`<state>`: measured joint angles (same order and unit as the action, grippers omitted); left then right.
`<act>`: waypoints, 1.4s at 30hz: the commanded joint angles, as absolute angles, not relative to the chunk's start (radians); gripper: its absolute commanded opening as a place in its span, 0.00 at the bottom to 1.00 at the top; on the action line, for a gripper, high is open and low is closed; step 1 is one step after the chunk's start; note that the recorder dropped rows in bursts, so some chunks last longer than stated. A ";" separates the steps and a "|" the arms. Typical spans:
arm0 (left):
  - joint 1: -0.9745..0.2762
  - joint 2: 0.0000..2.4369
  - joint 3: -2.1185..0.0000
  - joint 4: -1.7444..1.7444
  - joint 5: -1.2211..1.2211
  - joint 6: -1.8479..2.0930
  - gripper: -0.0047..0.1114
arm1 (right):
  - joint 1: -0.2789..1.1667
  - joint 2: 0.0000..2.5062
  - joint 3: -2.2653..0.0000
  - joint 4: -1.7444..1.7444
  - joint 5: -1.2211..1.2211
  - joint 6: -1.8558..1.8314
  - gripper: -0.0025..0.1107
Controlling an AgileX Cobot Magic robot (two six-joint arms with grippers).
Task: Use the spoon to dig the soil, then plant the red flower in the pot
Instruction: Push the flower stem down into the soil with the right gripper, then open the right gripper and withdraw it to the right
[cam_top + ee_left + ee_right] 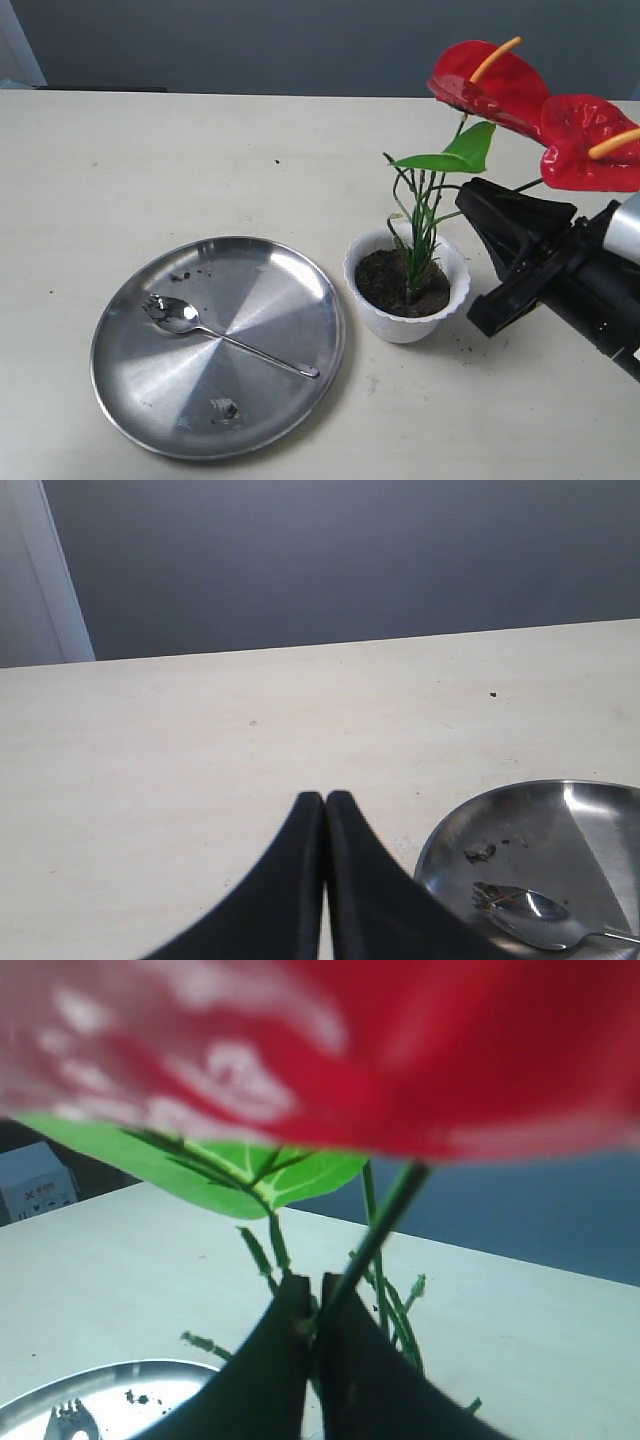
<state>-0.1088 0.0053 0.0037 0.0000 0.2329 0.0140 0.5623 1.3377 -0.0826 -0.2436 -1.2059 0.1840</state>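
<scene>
One surface (150, 150) carries one steel plate (270, 290), one red flower (500, 80), one pot (400, 325) and one spoon (225, 335). The red flower stands in the soil (385, 280) inside the pot, with two blooms and one broad leaf. You should expect it to be light, top-heavy and bendy, so take it low on the stems. Your right end effector (312, 1285) looks pinched shut on a thin stem. Your left end effector (325, 798) is closed and empty, near the plate. The spoon lies on the plate, thin and probably slippery.

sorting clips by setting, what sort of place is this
Probably an indoor robot test bench: a pale tabletop, a plain grey wall behind, and a black claw holding a potted red anthurium by its stem.
</scene>
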 commanded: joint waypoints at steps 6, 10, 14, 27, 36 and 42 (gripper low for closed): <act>-0.114 0.000 0.000 0.000 0.232 0.010 0.04 | 0.559 1.343 -0.074 -0.236 -1.104 0.260 0.02; -0.114 0.000 0.000 0.000 0.232 0.010 0.04 | 0.559 1.343 -0.074 -0.229 -1.104 0.263 0.02; -0.114 0.000 0.000 0.000 0.232 0.010 0.04 | 0.559 1.343 -0.074 -0.229 -1.104 0.265 0.02; -0.114 0.000 0.000 0.000 0.232 0.010 0.04 | 0.559 1.343 -0.074 -0.229 -1.104 0.265 0.02; -0.114 0.000 0.000 0.000 0.232 0.010 0.04 | 0.559 1.343 -0.074 -0.229 -1.107 0.268 0.02; -0.114 0.000 0.000 0.000 0.232 0.010 0.04 | 0.559 1.343 -0.074 -0.229 -1.107 0.267 0.10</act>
